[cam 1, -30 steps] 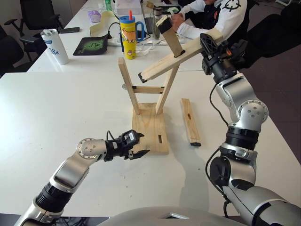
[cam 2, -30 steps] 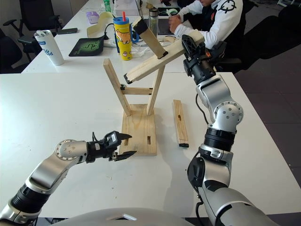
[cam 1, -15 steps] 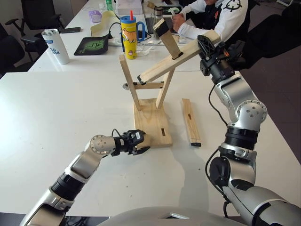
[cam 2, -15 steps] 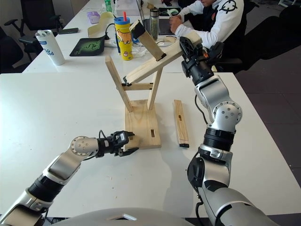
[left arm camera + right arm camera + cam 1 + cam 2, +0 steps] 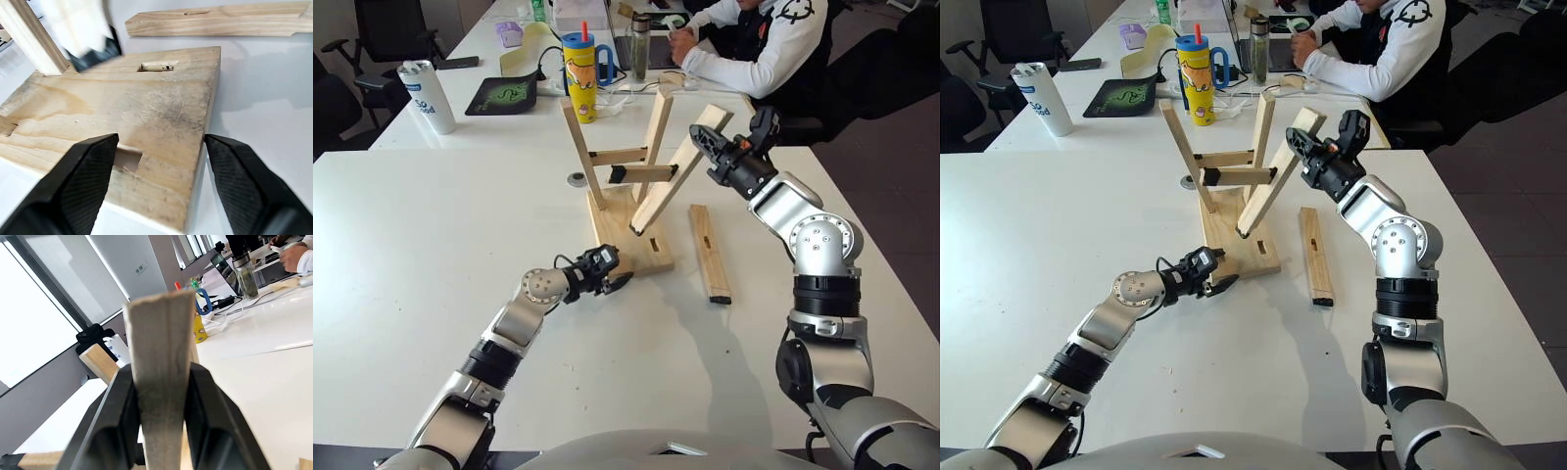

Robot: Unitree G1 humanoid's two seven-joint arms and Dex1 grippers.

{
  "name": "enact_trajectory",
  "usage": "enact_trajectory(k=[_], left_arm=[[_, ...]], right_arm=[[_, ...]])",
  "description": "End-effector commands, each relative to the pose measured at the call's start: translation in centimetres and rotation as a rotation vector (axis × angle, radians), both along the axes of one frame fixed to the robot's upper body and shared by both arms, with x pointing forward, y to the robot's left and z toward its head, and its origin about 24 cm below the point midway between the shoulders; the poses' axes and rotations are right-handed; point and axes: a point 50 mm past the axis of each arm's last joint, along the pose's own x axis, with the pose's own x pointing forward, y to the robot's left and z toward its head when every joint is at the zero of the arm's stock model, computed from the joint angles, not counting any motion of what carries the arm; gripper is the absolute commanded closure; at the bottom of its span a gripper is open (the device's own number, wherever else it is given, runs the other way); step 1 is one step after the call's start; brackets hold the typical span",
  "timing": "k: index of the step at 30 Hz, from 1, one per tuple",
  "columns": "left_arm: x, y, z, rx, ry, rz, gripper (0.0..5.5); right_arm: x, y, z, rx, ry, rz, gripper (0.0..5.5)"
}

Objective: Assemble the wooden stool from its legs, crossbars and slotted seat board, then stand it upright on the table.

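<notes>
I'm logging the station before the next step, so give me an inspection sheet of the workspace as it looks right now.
Surface: white table, no spill seen.
Job's things: slotted seat board flat on the table; two legs standing in it, joined by a crossbar; third leg tilted, lower end down at the board; fourth leg lying loose beside the board.
Clutter: yellow tumbler, white cup, black mat, all on the far table.
Grippers: left gripper open at the board's near edge; right gripper shut on the third leg.
Cables: white cables on the far table.
Surroundings: black office chair.
</notes>
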Motion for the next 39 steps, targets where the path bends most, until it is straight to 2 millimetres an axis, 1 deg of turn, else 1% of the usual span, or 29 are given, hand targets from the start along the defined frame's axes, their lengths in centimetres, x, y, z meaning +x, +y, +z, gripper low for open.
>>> enact_trajectory(k=[1,4,8,11,15,18,23,31,34,39], left_arm=[[1.1,-0.3,0.6,-0.041,-0.046,0.027,2.23],[1.0,-0.9,1.0,-0.086,-0.056,0.005,2.23],[0.8,-1.1,1.0,-0.116,-0.063,-0.006,2.23],[0.7,-1.2,1.3,-0.139,-0.071,-0.012,2.23],[0.6,-1.0,1.5,-0.154,-0.079,-0.012,2.23],[0.4,-0.9,1.4,-0.160,-0.078,-0.013,2.23],[0.3,-0.7,1.4,-0.169,-0.078,-0.006,2.23],[0.2,-0.4,1.5,-0.208,-0.078,0.031,2.23],[0.2,-0.1,1.6,-0.243,-0.070,0.060,2.23],[0.2,0.9,1.7,-0.300,-0.084,0.149,2.23]], right_arm=[[0.1,0.0,-0.1,-0.029,-0.031,-0.020,4.45],[-0.1,-0.3,-0.2,-0.023,-0.051,-0.065,4.45],[-0.7,-1.1,-0.1,0.015,-0.083,-0.129,4.45],[-1.5,-1.6,-0.4,0.053,-0.074,-0.150,4.45],[-3.0,-2.0,-1.2,0.083,-0.069,-0.147,4.45],[-3.6,-2.4,-1.5,0.091,-0.071,-0.174,4.45],[-3.6,-2.6,-2.0,0.074,-0.063,-0.191,4.45],[-3.0,-2.1,-3.3,0.085,-0.024,-0.214,4.45],[-2.8,-2.3,-3.6,0.060,-0.024,-0.243,4.45],[-2.7,-2.9,-3.6,0.031,-0.031,-0.276,4.45]])
